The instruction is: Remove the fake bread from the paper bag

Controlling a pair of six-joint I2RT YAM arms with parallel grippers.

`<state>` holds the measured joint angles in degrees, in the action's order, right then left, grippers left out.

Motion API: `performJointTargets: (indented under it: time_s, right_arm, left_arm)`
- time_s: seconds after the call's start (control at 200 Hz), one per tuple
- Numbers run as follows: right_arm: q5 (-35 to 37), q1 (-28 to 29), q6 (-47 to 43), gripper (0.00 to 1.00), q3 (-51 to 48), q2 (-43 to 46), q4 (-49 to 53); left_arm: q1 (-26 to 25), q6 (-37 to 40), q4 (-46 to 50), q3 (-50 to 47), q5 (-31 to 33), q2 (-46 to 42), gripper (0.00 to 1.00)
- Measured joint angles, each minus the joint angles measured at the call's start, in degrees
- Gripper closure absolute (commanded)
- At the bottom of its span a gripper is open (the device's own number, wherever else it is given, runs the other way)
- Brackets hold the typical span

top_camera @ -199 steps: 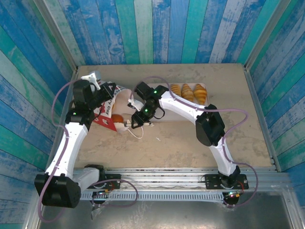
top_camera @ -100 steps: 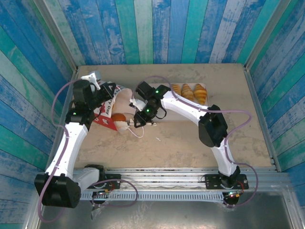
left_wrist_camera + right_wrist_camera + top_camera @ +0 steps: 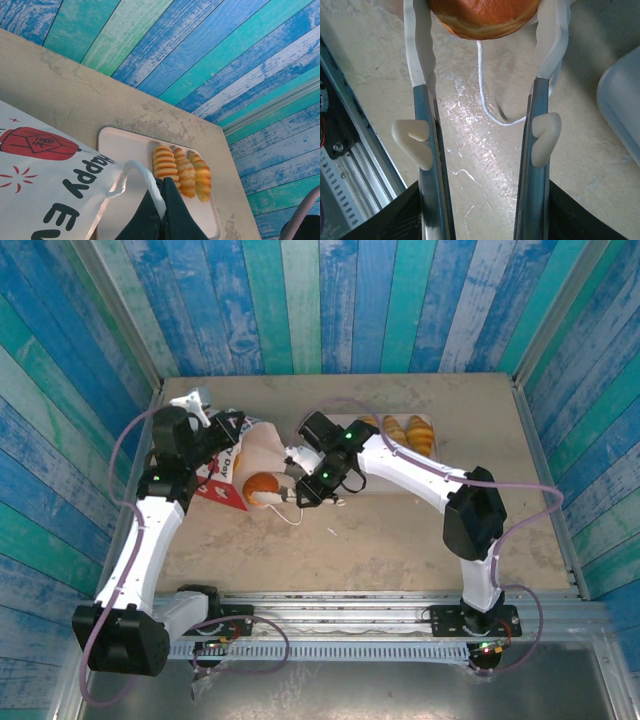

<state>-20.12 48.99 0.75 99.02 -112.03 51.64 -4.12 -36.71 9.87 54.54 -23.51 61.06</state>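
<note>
The right gripper [image 3: 284, 492] is closing on a round bun [image 3: 262, 486] at the mouth of the bag [image 3: 232, 462], which lies on its side. In the wrist view the pale fingertips are at both flanks of the bun. The left gripper [image 3: 161, 200] is pressed together on the white handle [image 3: 134, 175] at the far edge of the bag and holds the mouth up. Whether the bun is already free of the bag's lip, we cannot tell from above.

To do this step well, we would draw the bun straight away from the mouth, low over the table [image 3: 380, 540]. The left grip should stay firm so that the bag does not follow. The pinch should be moderate, because a smooth dome can squeeze out of flat pads. A loose cord [image 3: 487, 95] lies just before the mouth, under the fingers, and we would lift clear of it. The tray [image 3: 352, 478] is just right of the bag, with bare room on its bag side.

The bun is glossy, golden-brown and evenly rounded, and we judge it light and rigid. The bag is thin creased paper, red and white with print outside and white inside. The handle looks like a soft flat band, and the cord is thin. The tray is pale and shallow with rounded corners. It carries three ridged oval rolls [image 3: 396, 432]. The table is matte, mottled beige.
</note>
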Motion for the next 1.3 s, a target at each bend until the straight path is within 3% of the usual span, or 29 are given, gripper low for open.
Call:
performJointTargets:
  time_s: [0.215, 0.526, 0.927, 1.302]
  right_arm:
    - [1.55, -0.02, -0.72, 0.47, -5.27, 4.39, -1.86]
    - [2.40, -2.69, -0.11, 0.47, -17.79, 20.41, -3.28]
    - [3.39, -17.51, 4.79, 0.48, -32.76, 36.26, -3.13]
    - [3.61, -32.24, 6.99, 0.49, -38.73, 37.11, -0.55]
  left_arm:
    - [0.00, -0.81, -0.48, 0.04, -0.87, 0.00, 0.99]
    - [0.00, -0.83, -0.68, 0.15, -0.42, 0.00, 0.99]
    - [0.00, -0.79, -1.70, 0.26, 1.55, 0.37, 0.99]
    - [0.00, -0.09, -1.60, 0.26, 2.60, 0.37, 0.99]
